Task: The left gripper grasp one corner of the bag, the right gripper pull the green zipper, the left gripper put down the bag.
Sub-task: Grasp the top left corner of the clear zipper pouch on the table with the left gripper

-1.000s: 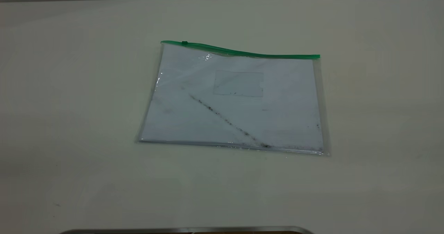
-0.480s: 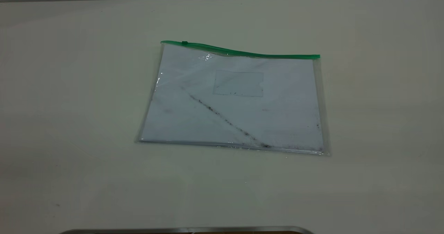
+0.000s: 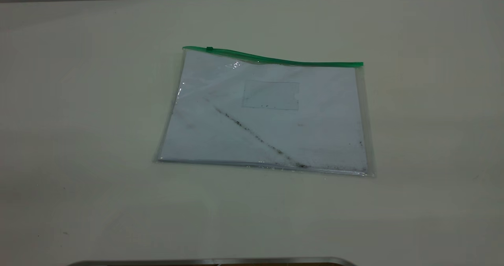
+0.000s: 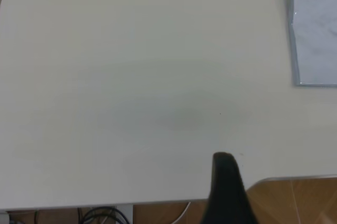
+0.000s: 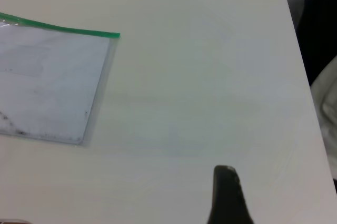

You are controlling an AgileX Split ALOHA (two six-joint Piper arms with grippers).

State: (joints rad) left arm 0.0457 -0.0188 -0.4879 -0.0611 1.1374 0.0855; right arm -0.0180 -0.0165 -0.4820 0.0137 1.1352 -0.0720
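Bag [image 3: 264, 116] flat mid-table [image 3: 78, 120], green zipper [image 3: 271, 59] along far edge, slider [image 3: 209, 49] near left corner, bare tabletop all round, both grippers off the bag, jaw state cannot be told.

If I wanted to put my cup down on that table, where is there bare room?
Nearly everywhere. The bag lies flat mid-table, with bare surface to its left, to its right, in front toward the near edge, and behind the green zipper. Nothing looks crowded. Neither arm shows in the exterior view; each wrist view shows only a dark fingertip.
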